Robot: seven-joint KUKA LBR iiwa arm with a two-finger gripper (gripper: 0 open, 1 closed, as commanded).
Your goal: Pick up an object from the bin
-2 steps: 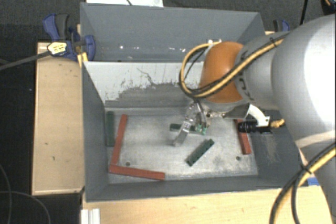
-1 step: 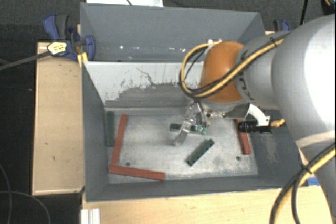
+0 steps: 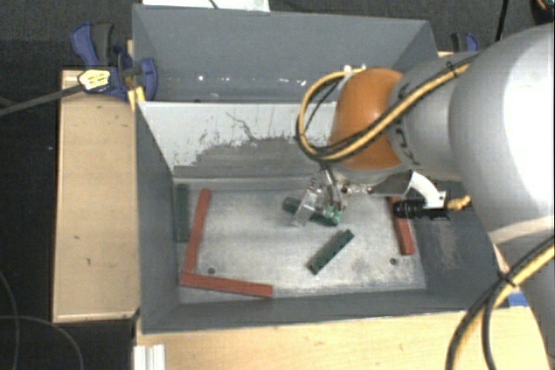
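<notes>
- We are looking down into a grey metal bin [image 3: 156, 221] with steep, scuffed walls. Its speckled floor is lying mostly bare through the middle.
- A dark green bar [image 3: 180, 212] is lying along the left wall, with a red-brown bar [image 3: 198, 225] just beside it.
- A long red bar [image 3: 227, 284] is lying along the front edge.
- The gripper [image 3: 316, 208] is hanging low over mid-floor, towards the back wall, with a small green piece [image 3: 329, 218] showing at its tip. We cannot tell how far it is open, or whether it is gripping that piece.
- A flat dark green block [image 3: 331, 249] is lying tilted just in front of it.
- A short red bar [image 3: 402, 236] is lying near the right wall.
</notes>
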